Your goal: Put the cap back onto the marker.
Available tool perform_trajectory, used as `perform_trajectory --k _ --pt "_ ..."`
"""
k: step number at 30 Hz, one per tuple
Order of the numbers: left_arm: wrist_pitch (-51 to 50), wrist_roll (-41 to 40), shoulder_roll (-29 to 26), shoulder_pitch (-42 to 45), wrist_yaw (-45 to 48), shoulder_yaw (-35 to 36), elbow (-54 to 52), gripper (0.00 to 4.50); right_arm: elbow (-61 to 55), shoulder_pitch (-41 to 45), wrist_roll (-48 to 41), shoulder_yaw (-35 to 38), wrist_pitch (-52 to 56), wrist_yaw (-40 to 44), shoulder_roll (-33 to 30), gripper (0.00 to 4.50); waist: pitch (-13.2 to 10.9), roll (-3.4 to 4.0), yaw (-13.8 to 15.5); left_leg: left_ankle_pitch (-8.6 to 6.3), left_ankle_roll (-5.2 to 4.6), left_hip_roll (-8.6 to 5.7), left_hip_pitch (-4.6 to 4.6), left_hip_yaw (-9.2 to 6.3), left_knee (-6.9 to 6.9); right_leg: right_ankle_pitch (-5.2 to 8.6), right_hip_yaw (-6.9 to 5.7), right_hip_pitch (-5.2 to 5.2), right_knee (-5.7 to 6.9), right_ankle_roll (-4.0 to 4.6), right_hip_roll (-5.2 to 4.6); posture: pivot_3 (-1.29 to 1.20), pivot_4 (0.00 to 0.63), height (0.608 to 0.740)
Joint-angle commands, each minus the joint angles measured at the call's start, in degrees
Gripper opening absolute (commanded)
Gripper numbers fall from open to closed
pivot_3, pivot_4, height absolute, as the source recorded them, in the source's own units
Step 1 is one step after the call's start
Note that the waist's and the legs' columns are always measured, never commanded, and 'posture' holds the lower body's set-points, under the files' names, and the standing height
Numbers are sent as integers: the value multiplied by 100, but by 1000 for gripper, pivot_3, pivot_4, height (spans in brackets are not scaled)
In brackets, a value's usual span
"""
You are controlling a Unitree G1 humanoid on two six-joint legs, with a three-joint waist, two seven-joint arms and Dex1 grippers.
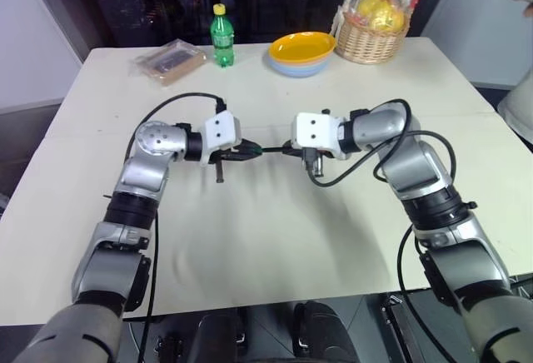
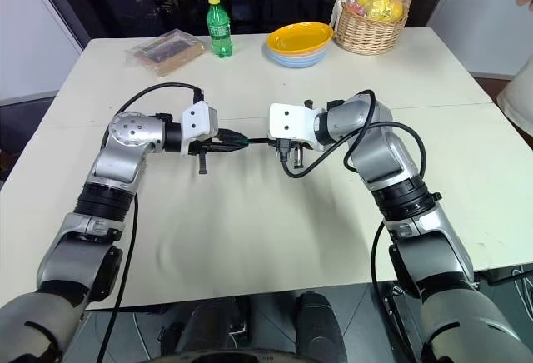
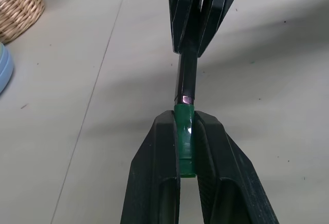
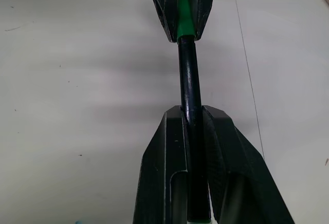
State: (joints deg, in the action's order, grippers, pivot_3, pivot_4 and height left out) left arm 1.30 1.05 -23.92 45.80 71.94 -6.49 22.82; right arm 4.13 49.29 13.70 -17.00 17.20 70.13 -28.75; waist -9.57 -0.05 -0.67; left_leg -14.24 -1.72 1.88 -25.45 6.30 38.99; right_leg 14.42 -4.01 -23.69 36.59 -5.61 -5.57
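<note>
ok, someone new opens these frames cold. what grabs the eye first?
The two arms meeting mid-table: the left gripper is shut on the green cap, the right gripper on the black marker, cap and marker end to end above the table. Then the bright far edge: green bottle, yellow bowl, fruit basket.

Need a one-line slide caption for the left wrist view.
Left hand shut on the green cap, meeting the black marker held by the right hand above the table.
</note>
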Motion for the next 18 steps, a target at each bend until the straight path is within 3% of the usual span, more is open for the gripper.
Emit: perform_trajectory --k 1,6,9,18 --pt "-192 -668 698 379 101 -342 -826 0 -677 120 -655 -318 -503 31 677 77 0 0 1 0 0 0 0 0 0 0 0 0 0 0 0 0 150 740" --pt "-1115 -931 463 244 534 -307 -1255 0 -696 -55 -678 -212 -676 222 479 77 0 0 -5 0 0 0 0 0 0 1 0 0 0 -1 0 0 150 740" --pt "-1106 -777 369 189 674 -374 -1320 0 -701 -92 -647 -168 -703 289 477 77 0 0 -12 0 1 0 1 0 0 2 0 0 2 -3 1 0 150 740" --pt "209 37 468 308 132 -575 -976 0 -661 9 -585 -224 -444 248 639 77 0 0 -2 0 1 0 1 -2 0 3 1 -1 6 -3 0 0 150 740"
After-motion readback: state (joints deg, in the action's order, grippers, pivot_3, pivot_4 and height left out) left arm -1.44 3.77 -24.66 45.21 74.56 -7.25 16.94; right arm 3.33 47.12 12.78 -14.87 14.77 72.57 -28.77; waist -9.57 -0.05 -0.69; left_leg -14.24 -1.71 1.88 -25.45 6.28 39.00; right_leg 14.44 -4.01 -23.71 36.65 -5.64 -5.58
